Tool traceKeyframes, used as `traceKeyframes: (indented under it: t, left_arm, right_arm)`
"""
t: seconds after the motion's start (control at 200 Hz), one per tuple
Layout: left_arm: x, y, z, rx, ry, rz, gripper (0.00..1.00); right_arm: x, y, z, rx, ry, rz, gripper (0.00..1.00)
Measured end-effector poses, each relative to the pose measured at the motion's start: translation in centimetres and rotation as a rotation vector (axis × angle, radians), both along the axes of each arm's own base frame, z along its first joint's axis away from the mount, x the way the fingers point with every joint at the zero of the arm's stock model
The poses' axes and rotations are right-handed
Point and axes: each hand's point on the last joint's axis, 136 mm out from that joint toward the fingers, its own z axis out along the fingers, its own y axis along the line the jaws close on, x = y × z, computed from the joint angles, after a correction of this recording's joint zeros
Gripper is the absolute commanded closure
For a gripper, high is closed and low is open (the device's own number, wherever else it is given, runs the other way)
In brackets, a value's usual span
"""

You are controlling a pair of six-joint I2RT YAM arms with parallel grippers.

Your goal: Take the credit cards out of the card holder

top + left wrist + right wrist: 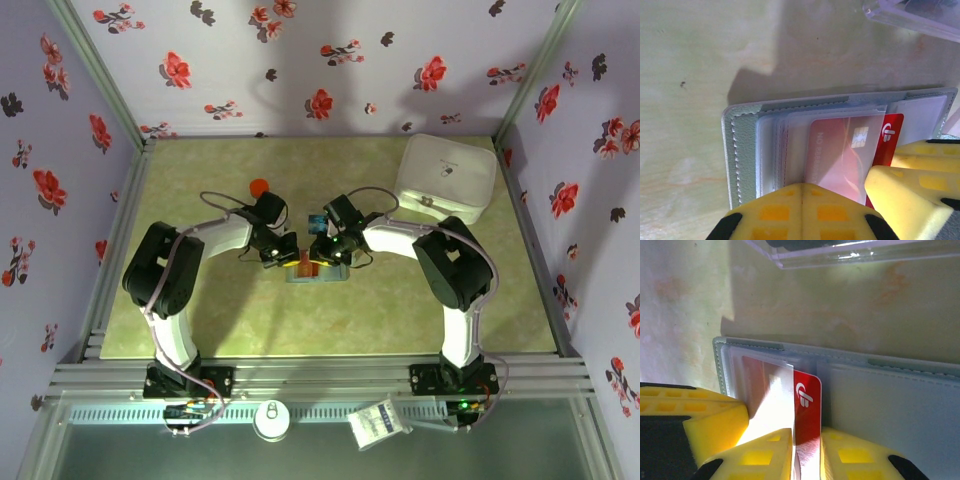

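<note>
The grey-blue card holder [312, 276] [742, 150] [890, 410] lies open on the table between both grippers. A red card [889, 134] [807, 395] sits in a clear sleeve with one end sticking out toward the fold. My left gripper [283, 255] [802, 192] is shut, pads together, its tip resting on the sleeves. My right gripper [336, 253] [806, 442] stands a narrow gap apart, one finger on the sleeve and one on the other panel, with the card's bare end between them. A small light blue patch [315, 219] lies just behind; I cannot tell whether it is the blue card.
A clear plastic box [920, 17] [840, 252] lies just beyond the holder. An orange-capped bottle [259, 186] stands behind the left gripper. A large white lidded container [445, 175] sits at the back right. Flowered walls close in three sides.
</note>
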Motion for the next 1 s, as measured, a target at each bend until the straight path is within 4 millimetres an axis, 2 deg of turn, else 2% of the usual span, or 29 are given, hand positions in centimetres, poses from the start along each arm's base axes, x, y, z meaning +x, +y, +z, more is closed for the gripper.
traceKeyframes:
  t: [0.76,1.0]
  left_arm:
    - [0.1,0.0,0.1,0.004,-0.009,-0.011,1.0]
    - [0.1,0.0,0.1,0.004,-0.008,-0.011,1.0]
  right_arm:
    - [0.6,-0.6,0.5,0.091,-0.007,-0.052,0.92]
    - [0.6,-2.3,1.4,0.104,-0.024,-0.086,0.93]
